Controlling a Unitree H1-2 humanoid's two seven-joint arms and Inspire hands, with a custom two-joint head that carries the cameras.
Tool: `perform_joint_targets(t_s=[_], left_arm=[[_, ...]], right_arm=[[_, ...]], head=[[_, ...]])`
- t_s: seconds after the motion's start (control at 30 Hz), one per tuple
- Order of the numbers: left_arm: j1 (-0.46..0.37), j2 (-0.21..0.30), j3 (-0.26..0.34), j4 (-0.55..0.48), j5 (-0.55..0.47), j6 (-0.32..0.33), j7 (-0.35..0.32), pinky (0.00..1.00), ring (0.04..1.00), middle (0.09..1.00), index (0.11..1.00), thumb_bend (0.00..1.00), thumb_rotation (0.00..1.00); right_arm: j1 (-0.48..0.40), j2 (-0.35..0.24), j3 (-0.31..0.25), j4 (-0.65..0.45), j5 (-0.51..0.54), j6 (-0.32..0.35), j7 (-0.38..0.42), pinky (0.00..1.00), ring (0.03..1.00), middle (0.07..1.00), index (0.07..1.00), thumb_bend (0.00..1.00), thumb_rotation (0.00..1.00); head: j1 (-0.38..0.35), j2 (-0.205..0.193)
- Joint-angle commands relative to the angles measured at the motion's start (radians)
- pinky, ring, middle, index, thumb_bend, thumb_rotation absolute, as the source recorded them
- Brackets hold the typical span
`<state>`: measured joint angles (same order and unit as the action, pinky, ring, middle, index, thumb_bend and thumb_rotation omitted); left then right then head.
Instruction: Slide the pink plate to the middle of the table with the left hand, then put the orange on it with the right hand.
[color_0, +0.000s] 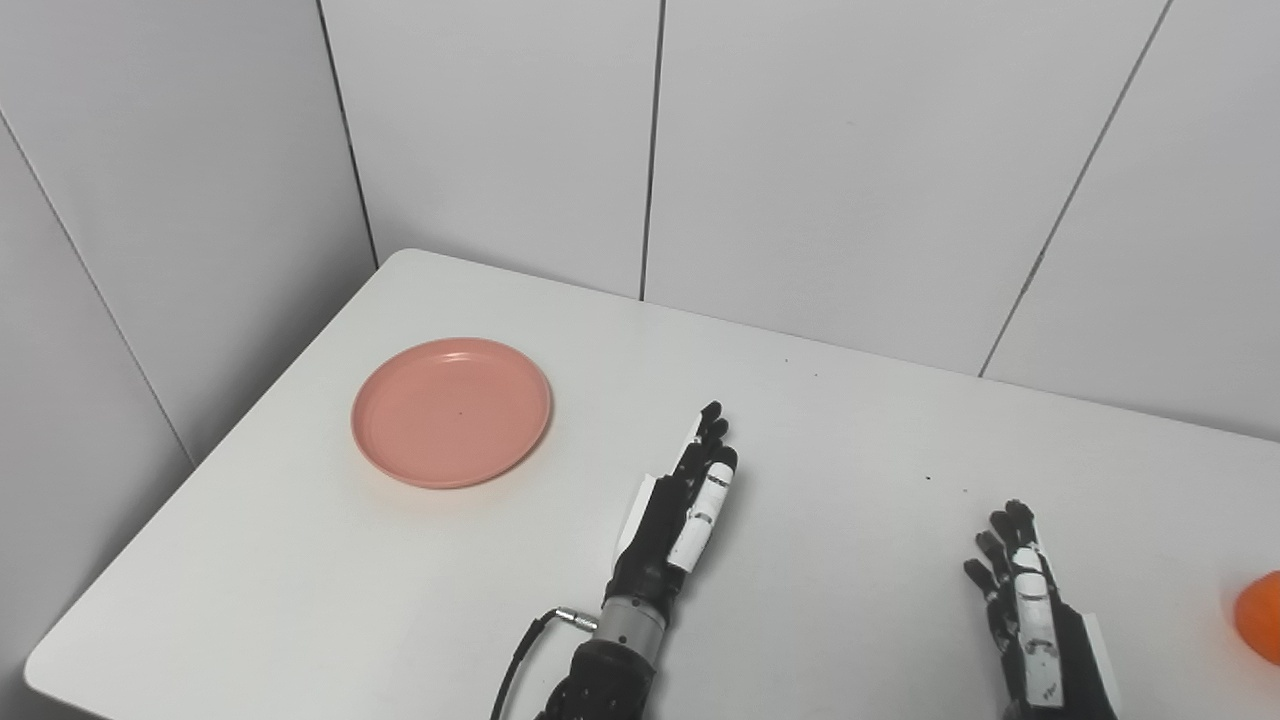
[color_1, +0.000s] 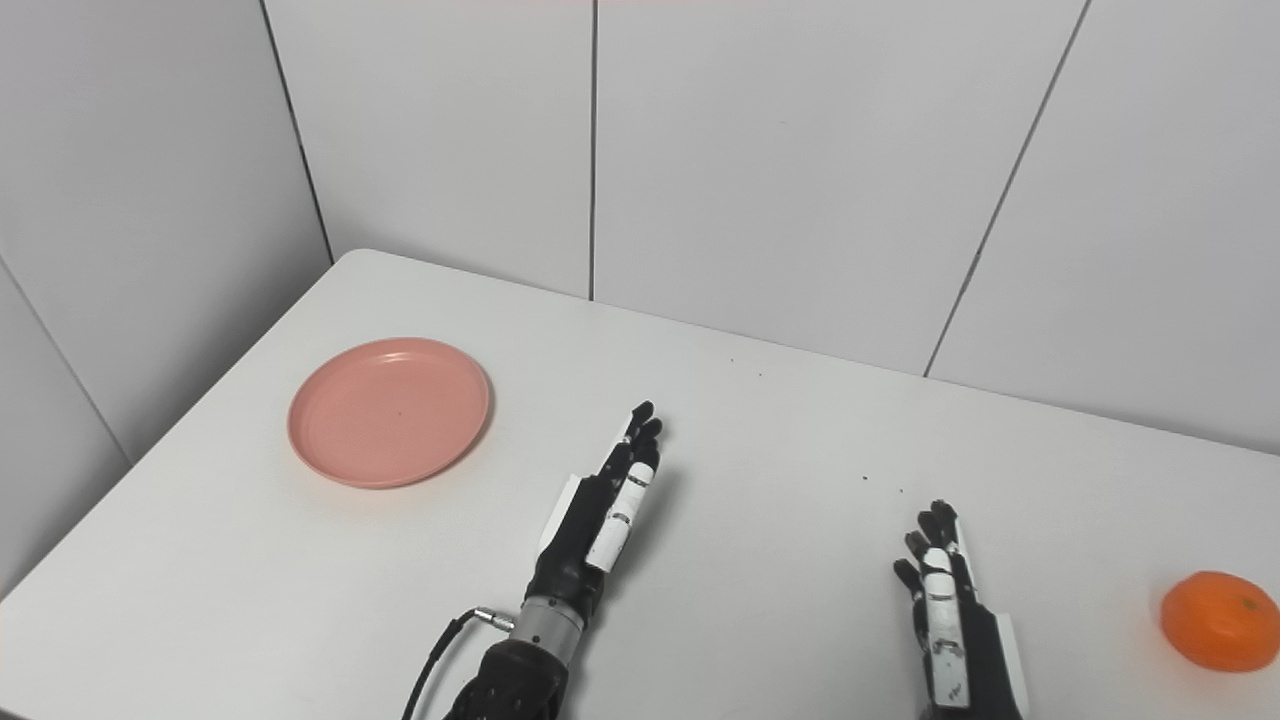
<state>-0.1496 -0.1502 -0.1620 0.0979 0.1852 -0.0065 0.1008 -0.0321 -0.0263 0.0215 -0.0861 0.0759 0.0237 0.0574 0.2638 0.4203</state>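
Observation:
The pink plate (color_0: 451, 412) lies flat and bare on the left part of the white table (color_0: 820, 440). My left hand (color_0: 683, 505) rests above the table's middle front, open, fingers stretched straight, well to the right of the plate and apart from it. An orange (color_1: 1220, 620) sits at the far right near the table's front; in the left eye view the frame edge cuts off the orange (color_0: 1260, 616). My right hand (color_1: 945, 610) is open near the front edge, fingers slightly spread, a good way left of the orange and holding nothing.
White panelled walls (color_0: 800, 150) close in the table at the back and left. The table's rounded far-left corner (color_0: 405, 258) is just behind the plate. A black cable (color_0: 520, 650) loops from the left wrist.

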Motion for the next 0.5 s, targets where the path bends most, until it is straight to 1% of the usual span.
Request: perform_joint_targets(t_s=[0.0,0.17,0.3,0.47], left_arm=[[-0.025,-0.016,-0.031,0.003,-0.005,0.028,-0.041,0.95,0.973,0.973,0.968,0.38,1.0],[-0.027,-0.005,-0.04,-0.018,0.002,0.046,-0.049,0.95,0.975,0.975,0.971,0.39,1.0],[-0.036,0.01,-0.049,-0.036,0.006,0.052,-0.053,0.95,0.974,0.976,0.973,0.38,1.0],[-0.045,0.026,-0.049,-0.08,0.0,0.086,-0.068,0.94,0.962,0.97,0.963,0.37,1.0]], right_arm=[[-0.025,0.001,-0.001,-0.018,-0.002,-0.014,0.002,0.99,0.974,0.98,0.986,0.18,1.0],[-0.026,0.0,0.0,-0.017,-0.005,-0.013,0.004,0.99,0.979,0.988,0.991,0.17,1.0],[-0.028,0.002,-0.002,-0.008,-0.003,-0.025,0.003,0.99,0.976,0.984,0.988,0.17,1.0],[-0.027,0.002,-0.001,-0.003,-0.007,-0.029,0.003,0.99,0.977,0.984,0.989,0.18,1.0]], head=[[0.0,0.0],[0.004,-0.001],[0.007,-0.005],[0.009,-0.008]])
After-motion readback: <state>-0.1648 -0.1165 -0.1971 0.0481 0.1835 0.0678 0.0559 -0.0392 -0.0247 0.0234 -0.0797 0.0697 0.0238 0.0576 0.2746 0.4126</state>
